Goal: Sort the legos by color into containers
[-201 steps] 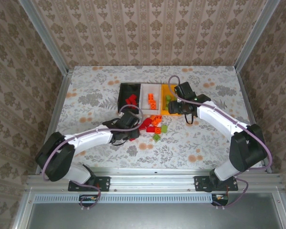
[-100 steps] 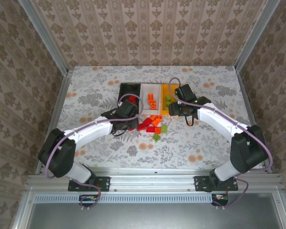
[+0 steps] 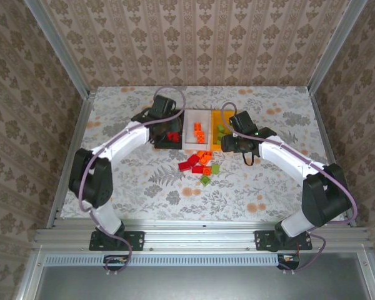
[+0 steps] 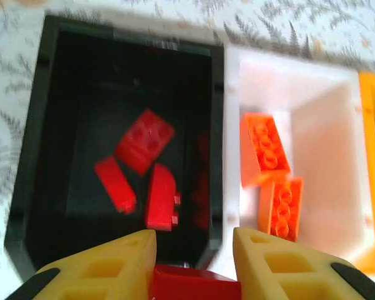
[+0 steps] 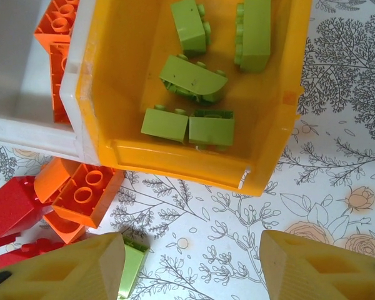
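Sorting roughly half done: reds (image 4: 144,140) in black bin (image 4: 28,156) left of white bin (image 4: 232,112), oranges (image 4: 265,150) inside it, greens (image 5: 194,78) in orange-yellow bin (image 5: 175,164) to its right, left gripper (image 4: 194,240) clamping another red lego (image 4: 194,284) over black bin, right gripper (image 5: 190,265) spread empty, mixed pile (image 3: 201,164) on white bin's near side unsorted.

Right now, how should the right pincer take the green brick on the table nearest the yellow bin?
Probably from above, across its long sides: the green brick has bare table on its right, and the open right pincer hangs beside it.
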You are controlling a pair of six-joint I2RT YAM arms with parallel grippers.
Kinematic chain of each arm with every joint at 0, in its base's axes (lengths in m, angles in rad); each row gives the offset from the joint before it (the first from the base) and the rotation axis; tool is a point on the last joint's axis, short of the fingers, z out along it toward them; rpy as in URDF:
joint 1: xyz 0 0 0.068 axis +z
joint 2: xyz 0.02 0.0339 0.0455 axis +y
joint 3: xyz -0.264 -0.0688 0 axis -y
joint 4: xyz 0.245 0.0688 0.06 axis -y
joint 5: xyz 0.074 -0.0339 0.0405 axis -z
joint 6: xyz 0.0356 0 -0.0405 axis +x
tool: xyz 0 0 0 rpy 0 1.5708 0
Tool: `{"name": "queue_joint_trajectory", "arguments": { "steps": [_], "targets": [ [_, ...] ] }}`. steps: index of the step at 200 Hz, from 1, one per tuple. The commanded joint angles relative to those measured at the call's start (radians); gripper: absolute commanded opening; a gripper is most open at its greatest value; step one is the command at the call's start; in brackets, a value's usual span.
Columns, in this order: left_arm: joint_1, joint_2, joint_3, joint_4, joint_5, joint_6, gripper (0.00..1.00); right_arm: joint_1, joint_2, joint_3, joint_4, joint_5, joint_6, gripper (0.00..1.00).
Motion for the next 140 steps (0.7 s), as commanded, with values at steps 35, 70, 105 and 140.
{"name": "queue_joint_trajectory", "arguments": {
  "steps": [35, 70, 105, 140],
  "targets": [
    [0.063, 0.188, 0.188, -0.097, 0.023, 0.052, 0.51, 0.006, -0.020, 0.002, -0.026, 0.004, 0.019, 0.60],
    [0.062, 0.140, 0.174, -0.075, 0.083, 0.042, 0.82, 0.025, -0.075, 0.011, -0.073, 0.015, 0.010, 0.60],
    [-0.033, -0.050, -0.082, 0.014, 0.121, -0.011, 0.87, 0.039, -0.122, -0.046, -0.078, 0.025, 0.027, 0.61],
    [-0.164, -0.177, -0.343, 0.073, 0.082, -0.044, 0.82, 0.133, -0.173, -0.117, -0.061, -0.026, 0.066, 0.60]
  ]
}}
